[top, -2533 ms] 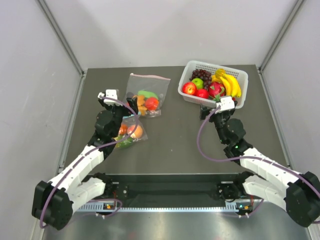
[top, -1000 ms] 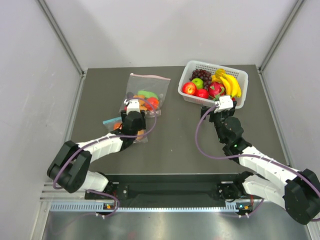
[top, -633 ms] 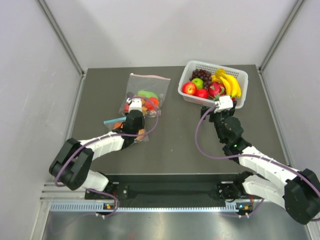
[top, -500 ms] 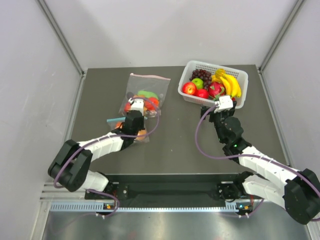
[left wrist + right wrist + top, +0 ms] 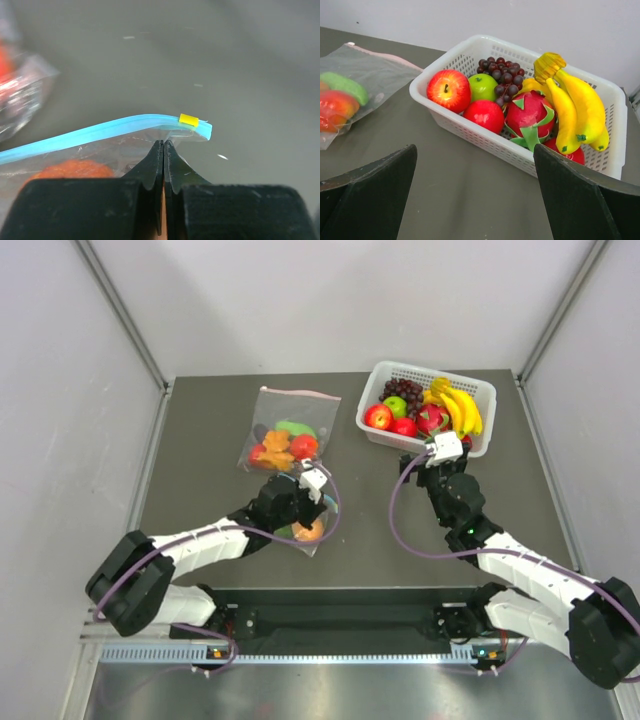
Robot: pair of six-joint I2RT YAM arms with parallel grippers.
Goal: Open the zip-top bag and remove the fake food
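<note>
The zip-top bag [image 5: 312, 537] lies on the dark table in front of the left arm, clear with a teal-blue zip strip [image 5: 100, 132] and a small yellow tab [image 5: 189, 119] at its end. My left gripper [image 5: 298, 503] [image 5: 164, 146] is shut on the bag's clear film just below the strip, near the yellow tab. The fake food shows through the plastic: an orange piece [image 5: 310, 529] [image 5: 70, 170] and a green one [image 5: 284, 532]. My right gripper [image 5: 438, 452] [image 5: 474, 150] stands wide open above bare table, in front of the basket, holding nothing.
A larger clear bag [image 5: 290, 425] [image 5: 365, 82] with a pink-red strip and more toy food lies behind the small bag. A white basket [image 5: 372, 427] [image 5: 485, 135] with apples, grapes, bananas and a dragon fruit stands at the back right. Grey walls enclose the table.
My left gripper has shut on the zip-top bag below its strip. It has swung right and nearer, dragging the bag along. The right arm has not moved.
</note>
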